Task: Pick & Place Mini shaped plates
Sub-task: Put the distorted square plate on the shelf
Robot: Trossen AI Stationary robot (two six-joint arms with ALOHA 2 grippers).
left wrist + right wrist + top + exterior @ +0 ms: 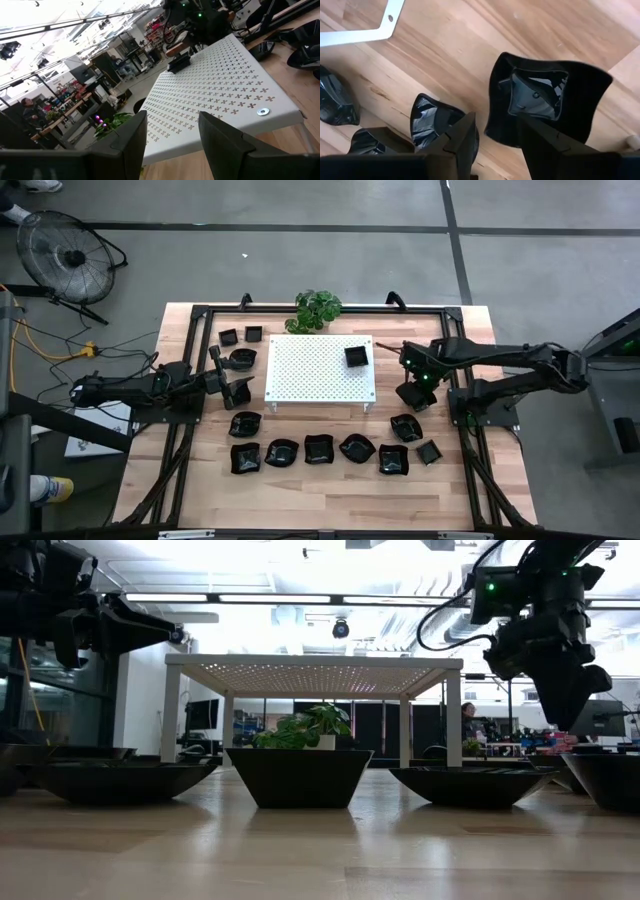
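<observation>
The right gripper (pixel 415 392) hangs above the table just right of the white board (pixel 320 368), its fingers (pixel 462 137) parted by a moderate gap and holding nothing. Directly beneath it sits a wavy-edged black plate (pixel 547 102) on the wood, with another plate (pixel 432 120) just beside it.

The left gripper (pixel 238 385) waits at the board's left edge, fingers (pixel 127 137) likewise apart and empty, facing across the perforated top.

One square plate (pixel 356 356) already sits on the board's far right corner. The rest lie on the table: a curved row (pixel 318 450) along the near side, and a few at the far left (pixel 241 336) beside the potted plant (pixel 318 310).

These dishes look stiff, light and glossy, so probably slippery, and likely to chip if dropped. The raised rim seems the best hold: one finger inside the hollow, one outside, pinching a straight stretch of wall, not a wavy corner.
</observation>
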